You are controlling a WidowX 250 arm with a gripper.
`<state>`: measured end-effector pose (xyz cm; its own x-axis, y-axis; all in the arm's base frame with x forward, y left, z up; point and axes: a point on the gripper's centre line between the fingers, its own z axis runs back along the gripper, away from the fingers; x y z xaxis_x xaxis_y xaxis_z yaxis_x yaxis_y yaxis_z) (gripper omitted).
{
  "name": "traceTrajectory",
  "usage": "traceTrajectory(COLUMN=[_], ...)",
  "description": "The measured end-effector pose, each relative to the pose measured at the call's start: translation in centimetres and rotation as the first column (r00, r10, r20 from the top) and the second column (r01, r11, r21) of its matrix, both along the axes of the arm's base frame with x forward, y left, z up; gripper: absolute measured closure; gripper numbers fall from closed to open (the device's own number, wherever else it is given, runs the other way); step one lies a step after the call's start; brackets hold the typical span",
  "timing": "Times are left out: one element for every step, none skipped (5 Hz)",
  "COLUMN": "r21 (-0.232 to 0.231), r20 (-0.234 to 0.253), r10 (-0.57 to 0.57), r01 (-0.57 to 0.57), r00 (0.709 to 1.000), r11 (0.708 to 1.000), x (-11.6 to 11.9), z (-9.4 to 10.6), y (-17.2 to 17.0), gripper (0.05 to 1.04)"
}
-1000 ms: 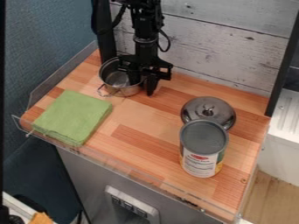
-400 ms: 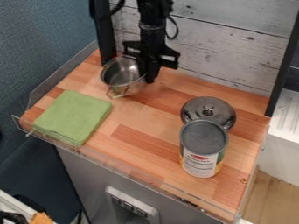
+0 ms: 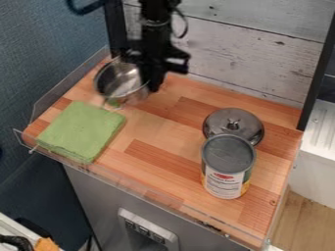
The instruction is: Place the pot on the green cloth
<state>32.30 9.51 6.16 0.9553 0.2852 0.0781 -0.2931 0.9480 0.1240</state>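
the pot (image 3: 122,82) has been carried left, rim pinched by the gripper (image 3: 153,85); transfer's under way, nearward travel over the green cloth (image 3: 82,131) needed next!

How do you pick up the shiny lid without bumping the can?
Probably best by the knob, coming straight down from above. It sticks up from the middle of the lid, which lies flat. The tall can stands at its near side, so avoid that side.

Pincer (image 3: 152,87) holds pot (image 3: 118,86) beside green cloth (image 3: 82,131).
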Motion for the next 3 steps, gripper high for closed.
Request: traceTrajectory(r21=[-0.005,-0.009,-0.024], r20=[-0.016,-0.054,-0.036], r10=[0.109,0.170,0.227], r01=[-0.109,-0.171,-0.228], r00=[0.994,0.984,0.973], r11=[0.994,0.985,0.973], x=[-3.4,-5.5,-5.8], z=[0.0,-1.3,-1.9], y=[0.8,1.3,2.3], gripper=[1.007,1.007,1.007])
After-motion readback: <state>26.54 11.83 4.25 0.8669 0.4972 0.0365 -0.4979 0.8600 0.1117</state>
